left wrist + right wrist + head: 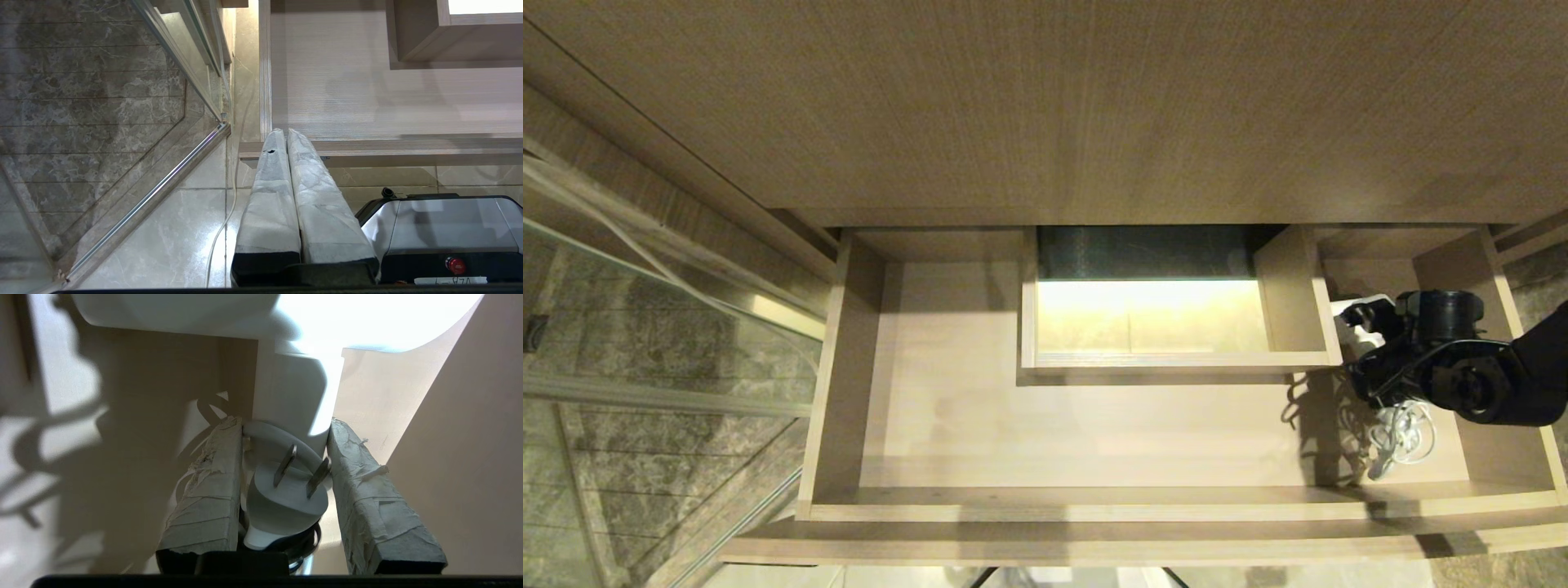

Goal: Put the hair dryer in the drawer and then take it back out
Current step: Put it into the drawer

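- One dryer (292,396) is in view, white, at the right end of the open drawer (1094,433), just right of the boxed cut-out (1294,294) in the drawer's back.
- In the head view only a bit of its white body (1354,309) shows past the black wrist; whether it rests on the drawer floor or is lifted off it cannot be told.
- Its white cord (1401,437) hangs in loose loops below the wrist, over the drawer floor near the front wall.
- The plug (286,498), with two flat metal prongs, sits between the fingers in the right wrist view, close to the camera.
- The right end effector (286,428) pinches the dryer's handle: both taped fingers (208,490) press against its sides, one on each side.
- The right arm reaches in from the right edge of the head view, over the drawer's right end.
- The left end effector (287,134) is pressed together, its two wrapped fingers (269,196) side by side with no gap, holding nothing.
- It points toward the drawer's front edge (408,147), low and outside the drawer, above a glossy tiled floor (171,245).
- The desk (1045,106), pale wood-grain, overhangs the drawer's back.
- A glass partition (645,269) with a metal rail stands to the left of the drawer, dark marble tile behind it.
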Motion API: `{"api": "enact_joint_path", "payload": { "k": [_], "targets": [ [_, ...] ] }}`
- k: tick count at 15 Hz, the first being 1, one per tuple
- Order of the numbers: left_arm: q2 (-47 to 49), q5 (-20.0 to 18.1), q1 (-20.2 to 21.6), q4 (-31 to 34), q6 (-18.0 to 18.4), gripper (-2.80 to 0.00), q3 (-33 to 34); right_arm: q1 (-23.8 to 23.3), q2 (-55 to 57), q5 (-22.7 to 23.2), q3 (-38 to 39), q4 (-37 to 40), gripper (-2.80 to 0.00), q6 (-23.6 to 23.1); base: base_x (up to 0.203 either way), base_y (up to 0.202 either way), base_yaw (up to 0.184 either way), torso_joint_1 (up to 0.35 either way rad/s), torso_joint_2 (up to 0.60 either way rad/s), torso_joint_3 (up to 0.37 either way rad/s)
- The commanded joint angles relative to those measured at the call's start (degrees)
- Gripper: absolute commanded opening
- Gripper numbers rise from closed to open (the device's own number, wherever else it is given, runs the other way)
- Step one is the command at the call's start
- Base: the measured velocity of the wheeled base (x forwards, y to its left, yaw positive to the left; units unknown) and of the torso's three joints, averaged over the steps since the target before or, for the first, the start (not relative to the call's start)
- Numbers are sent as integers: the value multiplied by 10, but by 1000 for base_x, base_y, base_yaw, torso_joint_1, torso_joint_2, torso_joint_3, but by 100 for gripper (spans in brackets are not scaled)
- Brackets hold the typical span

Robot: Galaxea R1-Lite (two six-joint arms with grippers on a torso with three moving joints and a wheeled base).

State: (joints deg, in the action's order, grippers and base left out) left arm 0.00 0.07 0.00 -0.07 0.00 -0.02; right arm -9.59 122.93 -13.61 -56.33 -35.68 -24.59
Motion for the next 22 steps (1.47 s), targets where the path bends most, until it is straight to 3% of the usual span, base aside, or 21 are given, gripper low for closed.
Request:
{"api": "enact_joint_path", "payload": {
  "k": [1,7,11,22],
  "targets": [
    [0,0,0,0,0,-280,-1,0,-10,0,-2,-6,-280,-3,0,0,0,0,0,0],
    [0,0,0,0,0,-280,0,0,-93,0,52,-9,-280,-9,0,0,0,0,0,0],
    [0,0,0,0,0,-280,-1,0,-81,-1,89,-9,-280,-12,0,0,0,0,0,0],
    [0,0,0,0,0,-280,0,0,-4,1,30,-10,-280,-12,0,0,0,0,0,0]
  ]
}}
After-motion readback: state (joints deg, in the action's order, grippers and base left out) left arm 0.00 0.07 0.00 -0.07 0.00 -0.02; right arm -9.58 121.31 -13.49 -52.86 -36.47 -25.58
